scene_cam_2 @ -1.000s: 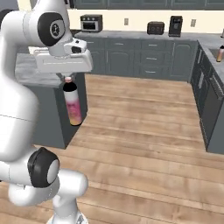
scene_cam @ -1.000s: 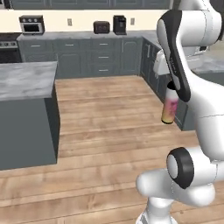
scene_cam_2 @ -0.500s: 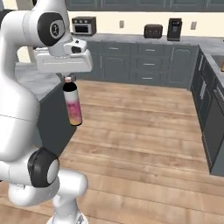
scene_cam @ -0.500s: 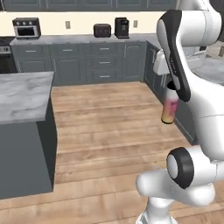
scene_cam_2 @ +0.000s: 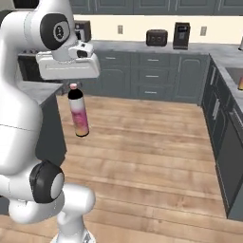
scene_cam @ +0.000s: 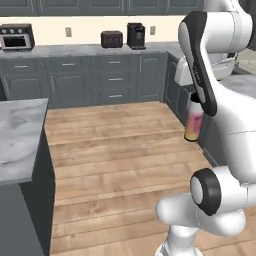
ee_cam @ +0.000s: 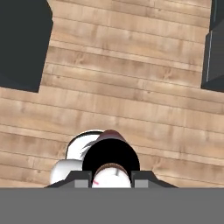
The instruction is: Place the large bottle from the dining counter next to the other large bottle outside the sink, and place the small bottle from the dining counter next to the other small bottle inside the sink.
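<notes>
Hanging upright from the jaws, the large bottle (scene_cam_2: 79, 115) points its pale cap straight up and its yellow-orange base down at the wooden floor (scene_cam_2: 156, 147), long axis vertical. The gripper (scene_cam_2: 73, 85) is clenched on its neck, carrying it in mid-air between the island tabletop (scene_cam: 20, 135) and the cabinets (scene_cam: 107, 77). No readable label shows on it.

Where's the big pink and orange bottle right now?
The bottle hangs upright by its cap from the shut gripper, above the wooden floor.
</notes>
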